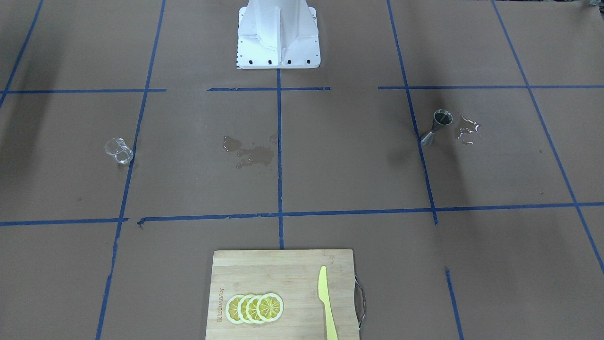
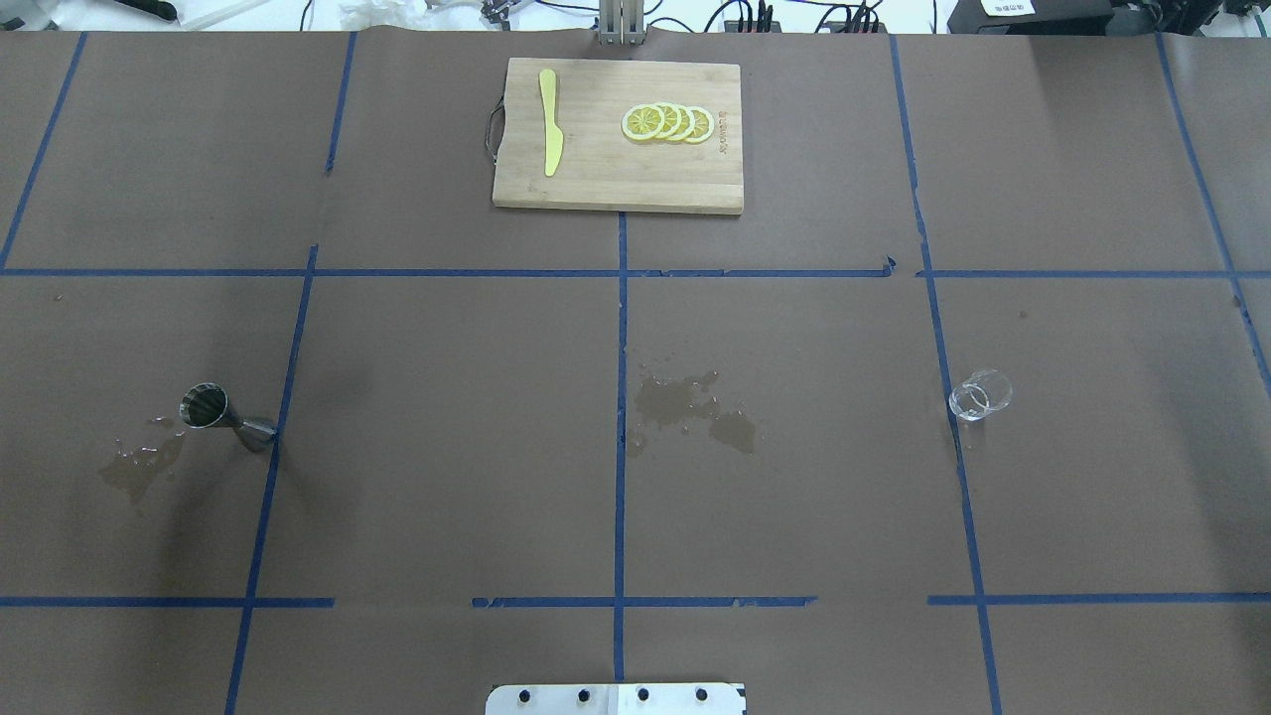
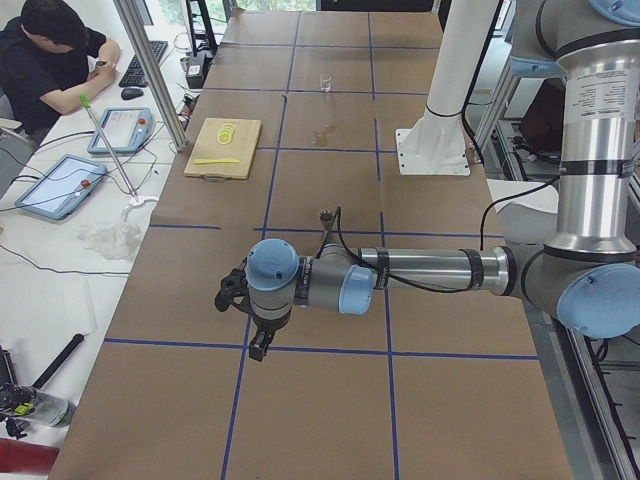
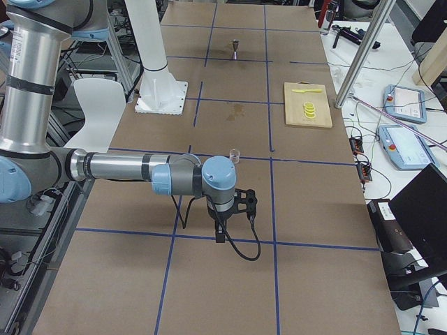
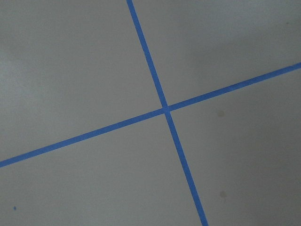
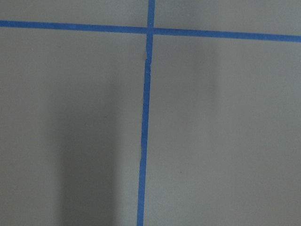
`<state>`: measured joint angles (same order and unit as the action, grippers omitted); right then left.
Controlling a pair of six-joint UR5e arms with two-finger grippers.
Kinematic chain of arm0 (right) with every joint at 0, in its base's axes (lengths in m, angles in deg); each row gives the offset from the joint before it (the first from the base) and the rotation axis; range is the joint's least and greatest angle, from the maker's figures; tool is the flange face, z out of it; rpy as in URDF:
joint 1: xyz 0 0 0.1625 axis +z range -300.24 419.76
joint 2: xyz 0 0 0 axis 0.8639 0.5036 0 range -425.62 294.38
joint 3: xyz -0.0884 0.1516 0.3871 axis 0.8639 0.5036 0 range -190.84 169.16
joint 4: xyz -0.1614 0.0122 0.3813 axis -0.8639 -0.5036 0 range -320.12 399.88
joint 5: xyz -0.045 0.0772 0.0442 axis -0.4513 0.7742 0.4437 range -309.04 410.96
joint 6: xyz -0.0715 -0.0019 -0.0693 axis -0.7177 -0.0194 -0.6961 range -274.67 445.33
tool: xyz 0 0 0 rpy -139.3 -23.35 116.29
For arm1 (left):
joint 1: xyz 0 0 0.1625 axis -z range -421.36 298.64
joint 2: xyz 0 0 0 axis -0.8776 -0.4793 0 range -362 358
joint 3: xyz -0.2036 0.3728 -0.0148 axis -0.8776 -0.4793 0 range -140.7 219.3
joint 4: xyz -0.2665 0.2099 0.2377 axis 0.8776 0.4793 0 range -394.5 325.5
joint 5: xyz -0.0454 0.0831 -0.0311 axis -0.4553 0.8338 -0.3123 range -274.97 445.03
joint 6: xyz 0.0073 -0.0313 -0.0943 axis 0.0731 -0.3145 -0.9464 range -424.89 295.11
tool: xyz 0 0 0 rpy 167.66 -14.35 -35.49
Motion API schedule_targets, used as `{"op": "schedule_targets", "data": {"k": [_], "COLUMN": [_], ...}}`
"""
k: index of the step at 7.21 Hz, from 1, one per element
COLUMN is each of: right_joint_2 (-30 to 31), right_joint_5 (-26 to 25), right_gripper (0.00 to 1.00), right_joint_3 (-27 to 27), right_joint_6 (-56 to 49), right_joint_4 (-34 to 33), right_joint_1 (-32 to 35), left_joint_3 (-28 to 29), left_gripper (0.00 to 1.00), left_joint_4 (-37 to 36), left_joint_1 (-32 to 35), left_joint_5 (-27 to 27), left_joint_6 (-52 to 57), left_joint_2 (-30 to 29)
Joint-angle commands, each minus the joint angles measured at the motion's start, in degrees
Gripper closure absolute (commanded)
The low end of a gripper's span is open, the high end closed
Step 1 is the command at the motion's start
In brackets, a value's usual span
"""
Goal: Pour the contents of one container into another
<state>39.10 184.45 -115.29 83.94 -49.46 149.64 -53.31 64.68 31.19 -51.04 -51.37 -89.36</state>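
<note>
The clear glass cup [image 2: 980, 395] stands upright on the brown table at the right, also seen in the front view [image 1: 119, 151]. The steel jigger [image 2: 223, 415] stands upright at the left [image 1: 436, 126], far from the cup. My left gripper [image 3: 230, 290] hangs high over the table's left end, short of the jigger [image 3: 326, 217]. My right gripper [image 4: 221, 222] hangs over the right end, short of the cup [image 4: 235, 155]. Both show only in the side views, so I cannot tell open from shut. Both wrist views show only paper and blue tape.
A wooden cutting board [image 2: 616, 189] with lemon slices [image 2: 667, 122] and a yellow knife [image 2: 549, 134] lies at the far middle. Wet patches [image 2: 139, 467] mark the table centre [image 2: 690, 402] and beside the jigger. An operator [image 3: 55, 60] sits at a side desk.
</note>
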Motion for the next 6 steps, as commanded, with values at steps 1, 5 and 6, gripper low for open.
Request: {"op": "schedule_targets", "data": {"k": [1,5,6], "right_joint_2": [0.4,0.22,0.22], "right_joint_5": [0.46,0.73,0.64], "right_gripper": [0.0,0.0,0.0], "right_joint_3": [2.4,2.85,3.11], "right_joint_6": [-0.02,0.07,0.07], "right_joint_4": [0.31,0.22,0.22], "right_joint_1": [-0.32,-0.41,-0.41], "left_joint_3": [0.07,-0.02,-0.02], "left_gripper": [0.0,0.0,0.0], "left_joint_4": [0.05,0.05,0.13], "left_joint_1": [0.0,0.0,0.0], "left_joint_5": [0.02,0.02,0.02], "left_joint_6": [-0.24,-0.16,-0.07], "left_joint_2": [0.0,0.0,0.0]}}
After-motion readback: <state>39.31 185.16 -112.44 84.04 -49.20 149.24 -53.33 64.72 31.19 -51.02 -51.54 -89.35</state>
